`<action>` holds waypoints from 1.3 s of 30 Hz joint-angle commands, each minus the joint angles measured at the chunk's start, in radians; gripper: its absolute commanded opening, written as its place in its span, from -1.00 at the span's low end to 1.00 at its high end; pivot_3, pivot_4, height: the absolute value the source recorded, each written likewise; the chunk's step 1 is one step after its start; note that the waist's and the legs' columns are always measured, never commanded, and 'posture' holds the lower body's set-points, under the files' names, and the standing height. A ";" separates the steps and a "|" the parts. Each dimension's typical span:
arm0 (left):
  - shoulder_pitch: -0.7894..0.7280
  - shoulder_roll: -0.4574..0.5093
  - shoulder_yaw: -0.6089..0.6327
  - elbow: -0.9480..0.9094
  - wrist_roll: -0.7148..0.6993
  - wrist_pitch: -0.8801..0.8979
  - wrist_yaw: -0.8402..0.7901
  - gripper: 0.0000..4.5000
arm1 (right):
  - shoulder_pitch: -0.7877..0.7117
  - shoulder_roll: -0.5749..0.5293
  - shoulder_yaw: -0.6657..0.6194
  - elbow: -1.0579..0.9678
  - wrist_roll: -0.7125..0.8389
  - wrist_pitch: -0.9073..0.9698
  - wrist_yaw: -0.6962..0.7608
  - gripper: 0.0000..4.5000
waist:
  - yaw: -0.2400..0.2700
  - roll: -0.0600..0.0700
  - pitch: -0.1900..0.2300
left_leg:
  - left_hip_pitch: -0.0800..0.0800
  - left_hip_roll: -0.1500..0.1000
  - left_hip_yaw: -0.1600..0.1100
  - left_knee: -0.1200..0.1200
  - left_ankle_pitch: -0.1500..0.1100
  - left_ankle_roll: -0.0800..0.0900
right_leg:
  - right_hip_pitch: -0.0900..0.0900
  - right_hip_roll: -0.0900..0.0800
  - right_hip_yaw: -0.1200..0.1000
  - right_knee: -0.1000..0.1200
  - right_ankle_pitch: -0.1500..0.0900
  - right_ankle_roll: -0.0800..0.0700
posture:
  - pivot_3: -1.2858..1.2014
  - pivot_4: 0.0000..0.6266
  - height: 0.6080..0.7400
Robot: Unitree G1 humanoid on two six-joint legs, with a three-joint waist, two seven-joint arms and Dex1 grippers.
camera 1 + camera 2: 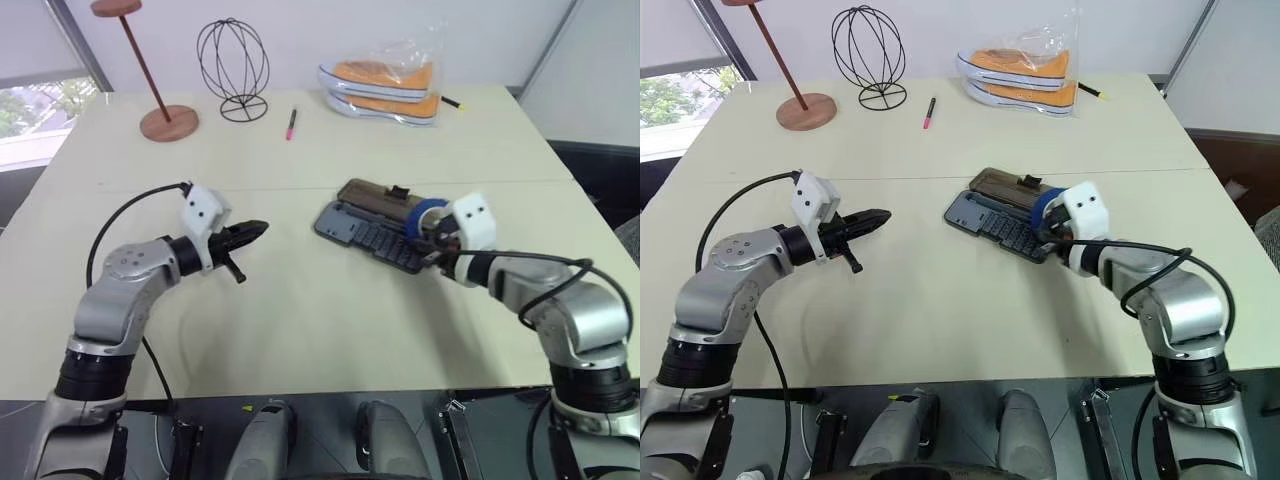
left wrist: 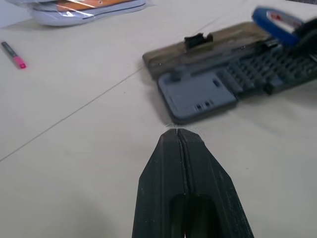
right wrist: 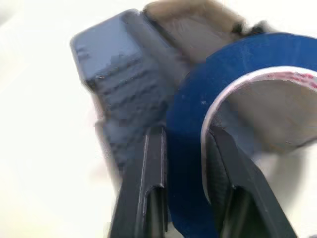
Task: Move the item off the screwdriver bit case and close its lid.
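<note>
Lifting the tape roll off the open bit case

I have the right gripper (image 3: 184,148) clamped on the wall of the ring-shaped blue tape roll with its pale cardboard core (image 3: 237,99), one finger outside the ring and one inside the hollow, and the roll looks raised just above the right end of the flat dark grey plastic bit case (image 1: 372,236). The case's smoky-brown translucent lid (image 1: 380,199) lies folded open behind it on the pale table (image 1: 300,330). My left gripper (image 1: 252,231) hovers closed and empty, well left of the case. I judge step one in hand; next I must carry the roll clear, set it on bare table, then swing the lid shut
</note>
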 commanded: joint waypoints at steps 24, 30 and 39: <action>-0.060 -0.051 -0.034 0.052 0.043 -0.073 -0.019 -1.00 | -0.200 -0.086 -0.049 0.531 -0.234 -0.361 -0.045 -0.79 | -0.002 0.000 0.000 | 0.000 0.001 0.006 0.000 0.000 0.000 | 0.000 0.000 0.000 0.000 0.000 0.000 | 0.03 -0.52 1.00; -0.060 -0.054 -0.036 0.052 0.047 -0.078 -0.015 -1.00 | -0.398 -0.101 -0.055 1.026 -0.326 -0.579 -0.109 -0.79 | -0.007 0.000 0.000 | 0.000 0.001 0.008 0.000 0.000 0.000 | -0.001 0.001 0.001 0.000 0.001 -0.001 | 0.03 -0.52 1.00; -0.022 -0.049 -0.030 0.010 0.046 -0.072 0.004 -1.00 | -0.520 -0.121 -0.096 1.354 -0.352 -0.720 -0.189 -0.79 | -0.007 0.000 0.000 | 0.000 0.001 0.010 0.000 0.000 0.000 | -0.001 0.001 0.003 0.000 0.001 -0.001 | 0.03 -0.52 1.00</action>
